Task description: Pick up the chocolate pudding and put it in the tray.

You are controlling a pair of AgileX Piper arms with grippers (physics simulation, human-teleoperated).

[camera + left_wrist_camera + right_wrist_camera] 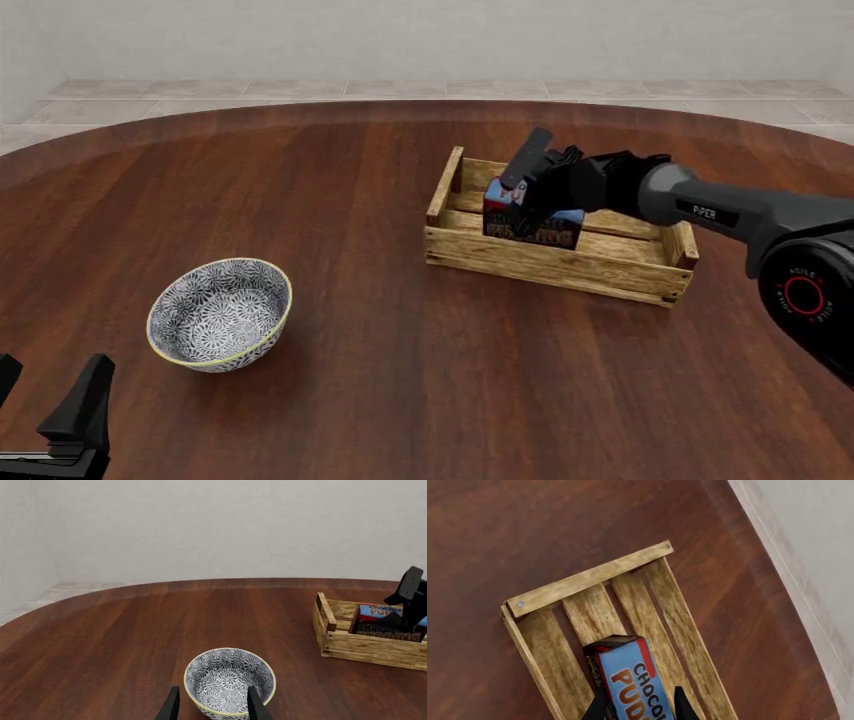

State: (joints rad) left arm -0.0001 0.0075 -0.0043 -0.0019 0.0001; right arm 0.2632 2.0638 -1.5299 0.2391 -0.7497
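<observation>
The chocolate pudding (534, 222) is a small carton with a blue top and dark brown front. It stands on edge inside the tray (561, 262), at that slatted wooden crate's left end. My right gripper (534, 190) reaches into the tray from the right and straddles the carton, fingers open on either side. In the right wrist view the pudding (634, 680) lies on the tray slats (587, 580) between the spread fingers of the right gripper (639, 700). The left wrist view shows the pudding (387, 622) in the tray (373, 650). My left gripper (47, 385) stays open at the near left.
A blue-white patterned bowl (220, 312) stands on the dark wooden table at the left, just ahead of my left gripper (212, 702), and fills the near part of the left wrist view as the bowl (230, 680). The table's curved far edge meets a tiled floor.
</observation>
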